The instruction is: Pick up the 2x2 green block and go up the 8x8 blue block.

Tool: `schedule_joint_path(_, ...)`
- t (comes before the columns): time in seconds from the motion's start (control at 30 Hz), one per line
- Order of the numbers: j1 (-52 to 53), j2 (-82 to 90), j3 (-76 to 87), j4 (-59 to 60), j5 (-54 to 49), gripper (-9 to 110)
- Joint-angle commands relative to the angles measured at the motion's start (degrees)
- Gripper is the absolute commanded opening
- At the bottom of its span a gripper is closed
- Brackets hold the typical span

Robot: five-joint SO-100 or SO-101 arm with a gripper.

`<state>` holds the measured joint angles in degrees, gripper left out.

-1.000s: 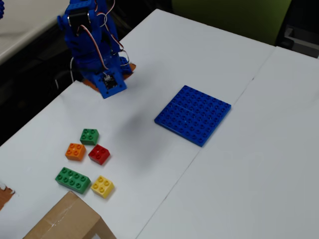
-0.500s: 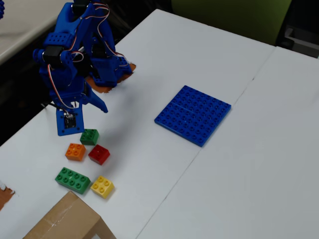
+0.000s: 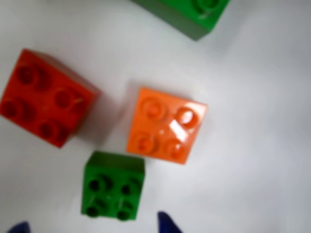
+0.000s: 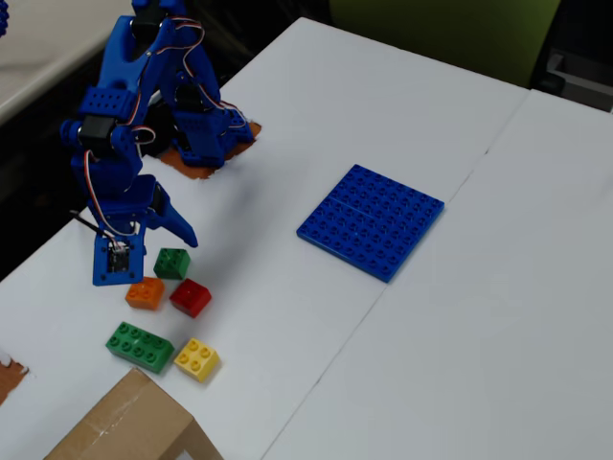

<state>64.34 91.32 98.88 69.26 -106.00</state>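
Note:
The 2x2 green block (image 3: pixel 113 186) lies on the white table at the bottom of the wrist view, and it also shows in the fixed view (image 4: pixel 172 262). My gripper (image 3: pixel 94 228) is open and empty. Its two blue fingertips (image 3: pixel 167 224) show at the bottom edge, one on each side of the green block and apart from it. In the fixed view the gripper (image 4: pixel 163 235) hangs just above and behind the green block. The 8x8 blue block (image 4: pixel 372 220) lies flat near the table's middle, far to the right of the arm.
An orange brick (image 3: pixel 166 125) (image 4: pixel 146 292) and a red brick (image 3: pixel 46 97) (image 4: pixel 191 297) lie close to the green block. A longer green brick (image 3: pixel 189 14) (image 4: pixel 140 346) and a yellow brick (image 4: pixel 197 359) lie nearer the front. A cardboard box (image 4: pixel 124 426) stands at the front edge.

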Motion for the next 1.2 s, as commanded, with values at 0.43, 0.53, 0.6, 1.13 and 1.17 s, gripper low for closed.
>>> schedule_joint_path(0.43,-1.93,-4.13,-0.18,-4.39,0.18,25)
schedule_joint_path(0.53,-1.93,-4.13,0.97,-5.89,0.00,23)
schedule_joint_path(0.6,-1.93,-4.13,1.41,-6.50,-0.35,21)
schedule_joint_path(1.13,-4.92,5.54,5.71,-4.22,-1.58,1)
schedule_joint_path(1.17,-5.63,8.00,5.62,-3.16,-2.46,1)
